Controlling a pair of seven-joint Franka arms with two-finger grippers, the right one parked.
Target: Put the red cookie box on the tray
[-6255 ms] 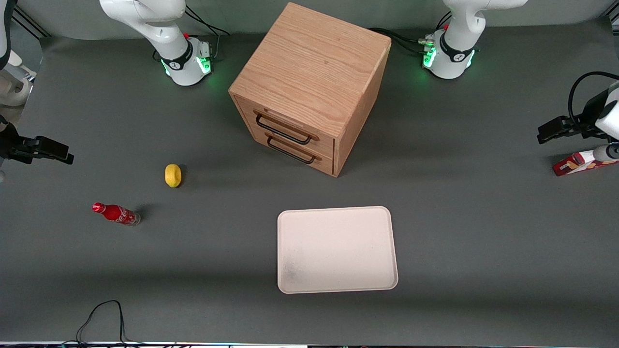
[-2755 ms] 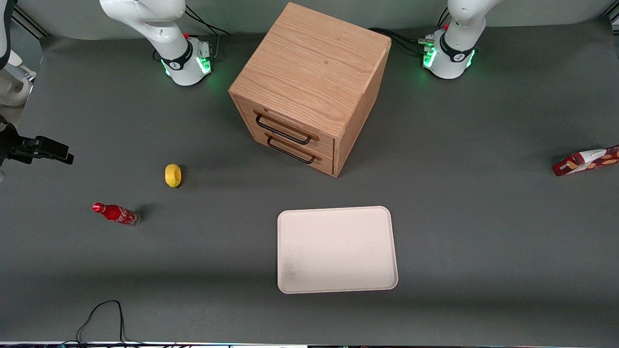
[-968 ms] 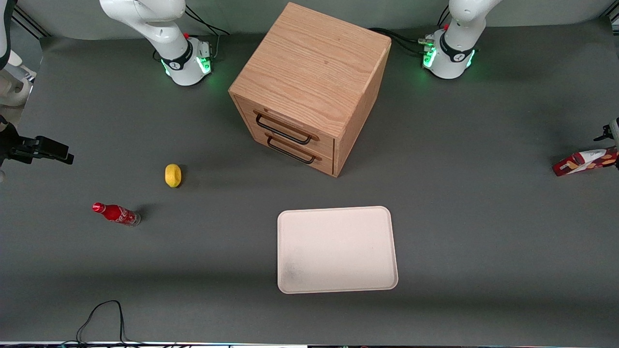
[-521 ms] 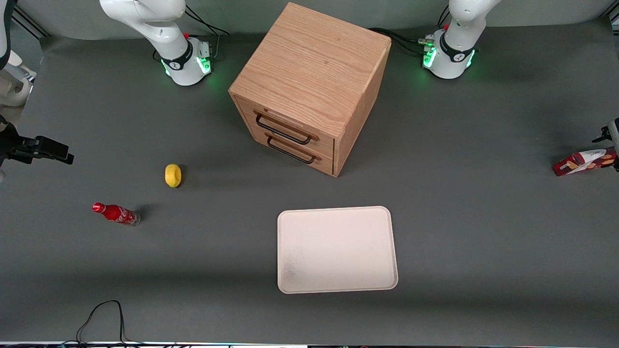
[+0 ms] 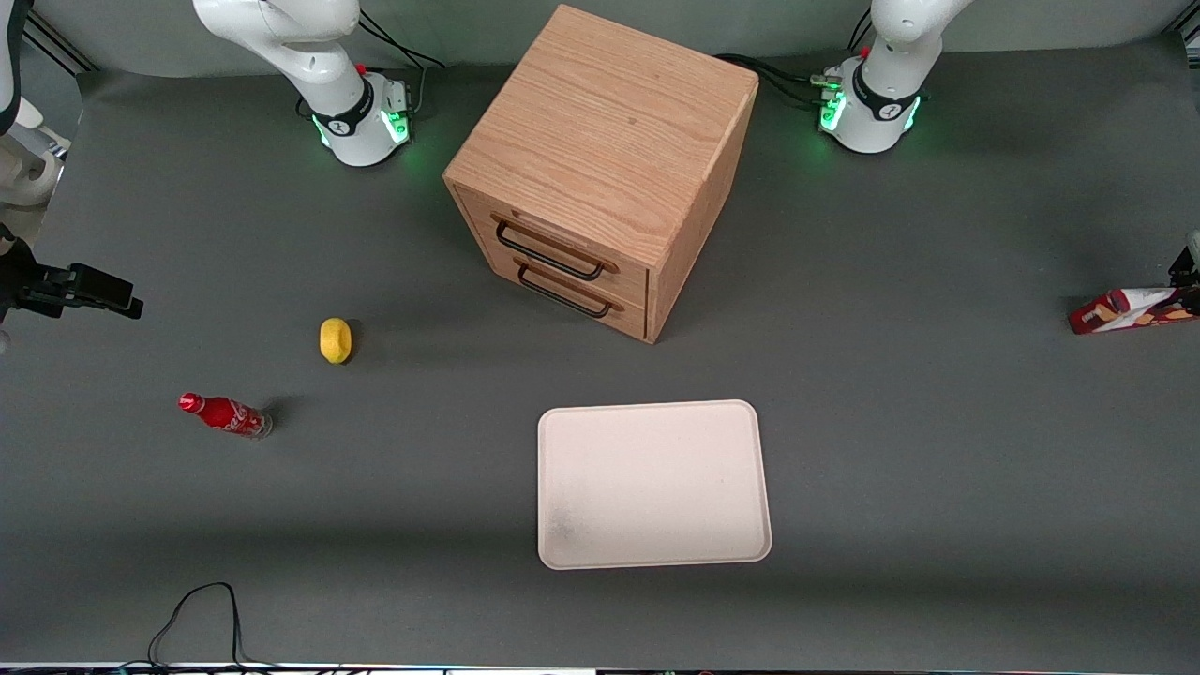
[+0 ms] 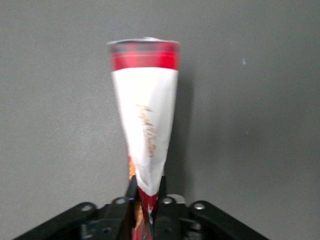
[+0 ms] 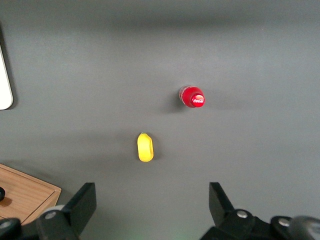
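Observation:
The red cookie box (image 5: 1125, 310) lies at the working arm's end of the table, cut off by the frame edge. In the left wrist view the red cookie box (image 6: 145, 115) runs away from the camera, white and red, with its near end pinched between my fingers. My left gripper (image 6: 146, 189) is shut on that end; in the front view my left gripper (image 5: 1192, 291) barely shows at the frame edge. The pale cream tray (image 5: 653, 485) lies bare, nearer to the front camera than the cabinet and far from the box.
A wooden drawer cabinet (image 5: 600, 169) stands mid-table, its two drawers shut. A yellow lemon (image 5: 335, 339) and a small red cola bottle (image 5: 225, 414) lie toward the parked arm's end. A black cable (image 5: 197, 609) loops at the table's front edge.
My gripper came back down onto the box's outer end and closed on it. In the last half second the box turned more level and shifted slightly up in the front view.

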